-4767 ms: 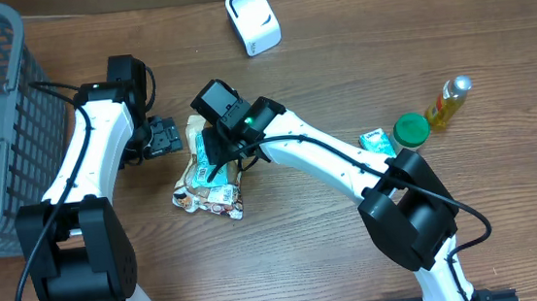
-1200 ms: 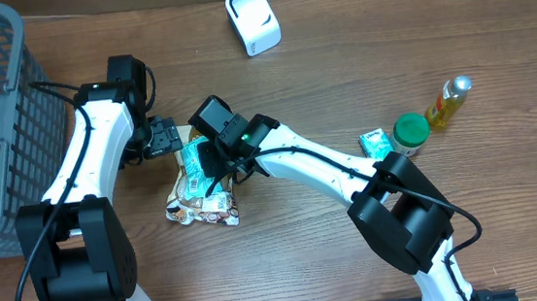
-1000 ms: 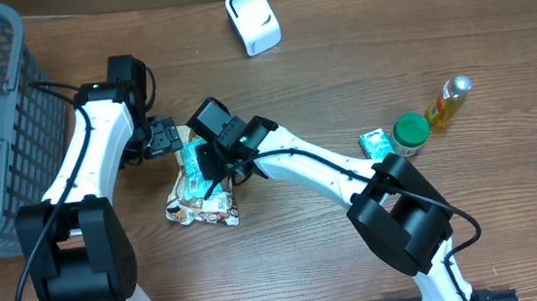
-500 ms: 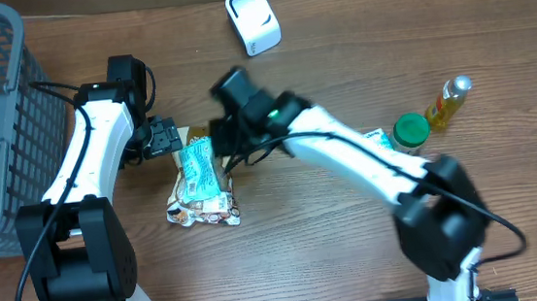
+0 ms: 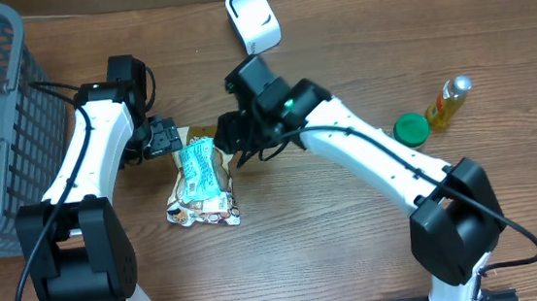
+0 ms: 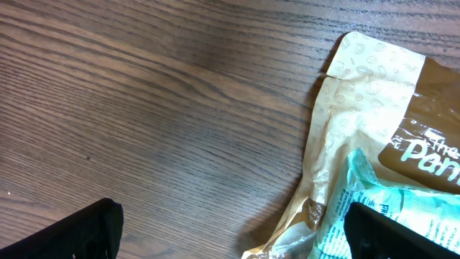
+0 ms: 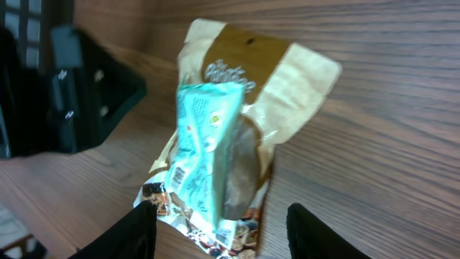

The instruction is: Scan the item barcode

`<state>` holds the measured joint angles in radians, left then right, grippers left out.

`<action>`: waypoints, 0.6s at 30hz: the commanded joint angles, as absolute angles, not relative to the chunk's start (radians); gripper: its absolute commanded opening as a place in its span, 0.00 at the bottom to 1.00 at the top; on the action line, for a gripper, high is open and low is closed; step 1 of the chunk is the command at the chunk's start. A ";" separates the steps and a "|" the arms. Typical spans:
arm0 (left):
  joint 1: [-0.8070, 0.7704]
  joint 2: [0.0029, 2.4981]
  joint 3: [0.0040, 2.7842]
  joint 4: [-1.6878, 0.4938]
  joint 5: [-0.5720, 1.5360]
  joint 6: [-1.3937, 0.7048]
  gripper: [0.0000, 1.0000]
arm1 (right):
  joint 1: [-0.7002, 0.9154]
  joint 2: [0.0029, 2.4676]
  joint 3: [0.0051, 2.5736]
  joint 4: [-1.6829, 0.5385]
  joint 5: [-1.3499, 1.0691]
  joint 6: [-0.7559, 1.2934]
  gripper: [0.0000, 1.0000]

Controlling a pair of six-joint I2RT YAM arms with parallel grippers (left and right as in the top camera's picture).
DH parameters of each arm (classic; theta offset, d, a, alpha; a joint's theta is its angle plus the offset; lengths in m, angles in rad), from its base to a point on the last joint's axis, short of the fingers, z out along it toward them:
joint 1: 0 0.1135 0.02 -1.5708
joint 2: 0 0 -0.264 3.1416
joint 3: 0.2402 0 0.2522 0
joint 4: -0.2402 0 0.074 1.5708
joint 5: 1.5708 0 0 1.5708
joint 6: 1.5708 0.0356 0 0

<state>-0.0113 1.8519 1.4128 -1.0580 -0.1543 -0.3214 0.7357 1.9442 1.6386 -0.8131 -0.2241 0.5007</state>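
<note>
- Teal packet [image 5: 200, 170]: glossy, crinkled, oblong, lying left of centre in the overhead view atop a brown-and-cream pouch [image 5: 201, 208] on the wood-grain bench [image 5: 354, 231].
- Its small print is too blurred to read; the pouch reads "The Pan…", cut off.
- Right gripper [image 5: 231, 134] spread, empty, just beside the packet; left gripper [image 5: 168, 138] spread wide at its upper left.

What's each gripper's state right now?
Left gripper: open, holding nothing.
Right gripper: open, above the teal packet, not gripping it.
</note>
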 commanded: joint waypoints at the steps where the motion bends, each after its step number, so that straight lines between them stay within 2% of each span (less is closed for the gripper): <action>1: -0.006 1.844 1.426 -1.057 -0.160 -0.314 1.00 | 0.800 1.951 1.642 -0.804 -0.073 0.494 0.54; 10: -0.006 1.844 1.426 -1.058 -0.160 -0.314 0.99 | 0.923 2.046 1.642 -0.738 0.095 0.494 0.53; 18: -0.006 1.844 1.426 -1.057 -0.160 -0.314 1.00 | 0.925 2.104 1.642 -0.728 0.104 0.502 0.44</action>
